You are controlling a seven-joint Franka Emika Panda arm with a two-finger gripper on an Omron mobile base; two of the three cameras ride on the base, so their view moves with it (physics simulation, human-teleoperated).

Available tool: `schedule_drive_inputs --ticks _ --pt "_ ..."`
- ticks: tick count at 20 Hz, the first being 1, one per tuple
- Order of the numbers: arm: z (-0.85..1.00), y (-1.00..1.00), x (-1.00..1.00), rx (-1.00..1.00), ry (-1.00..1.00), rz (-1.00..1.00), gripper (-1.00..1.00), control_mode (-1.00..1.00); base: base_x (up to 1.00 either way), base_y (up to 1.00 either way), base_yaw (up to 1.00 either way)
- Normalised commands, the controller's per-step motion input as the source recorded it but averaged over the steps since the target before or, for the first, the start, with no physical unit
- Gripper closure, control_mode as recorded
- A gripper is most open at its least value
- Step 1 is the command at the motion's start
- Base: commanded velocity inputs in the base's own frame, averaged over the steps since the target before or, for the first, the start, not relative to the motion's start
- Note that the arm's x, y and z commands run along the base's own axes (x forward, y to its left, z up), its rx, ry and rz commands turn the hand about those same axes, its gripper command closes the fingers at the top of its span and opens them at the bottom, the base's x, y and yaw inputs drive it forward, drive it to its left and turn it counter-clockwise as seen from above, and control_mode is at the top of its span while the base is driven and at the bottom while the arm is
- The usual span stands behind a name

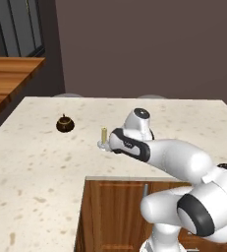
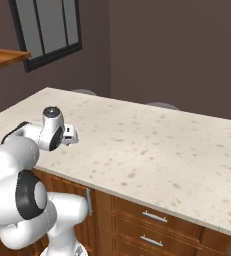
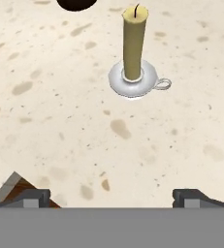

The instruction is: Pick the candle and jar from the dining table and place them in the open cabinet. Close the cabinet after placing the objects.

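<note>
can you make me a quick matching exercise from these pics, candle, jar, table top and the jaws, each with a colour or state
Column one:
1. candle
2. jar
3. dining table top
4. gripper jaws

Column two:
a. dark brown, lidded
b. wide open, holding nothing
c. cream with speckles
d. pale yellow, upright on a grey dish

Pairs: 1-d, 2-a, 3-c, 4-b

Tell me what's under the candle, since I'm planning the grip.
The candle stands upright in a small round grey holder with a loop handle, which sits on the table. The candle's bottom end is hidden inside the holder's cup.
</note>
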Motion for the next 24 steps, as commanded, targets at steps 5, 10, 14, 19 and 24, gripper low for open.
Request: schedule_drive_inputs --ticks 5,10,14,19,24 --pt "-0.06 0.06 0.19 0.0 0.0 0.0 -1.0 -1.0 0.0 0.0 0.0" --pt "-0.04 0.03 0.12 0.0 -0.02 0.0 -1.0 -1.0 0.0 0.0 0.0" --pt "-0.11 0.05 0.07 0.0 -0.04 0.0 -1.0 -1.0 0.0 0.0 0.0" --pt "-0.14 0.04 0.07 0.0 -0.06 0.0 -1.0 -1.0 0.0 0.0 0.0" --pt "-0.09 0.03 0.02 0.0 -0.08 0.0 -1.0 -1.0 0.0 0.0 0.0"
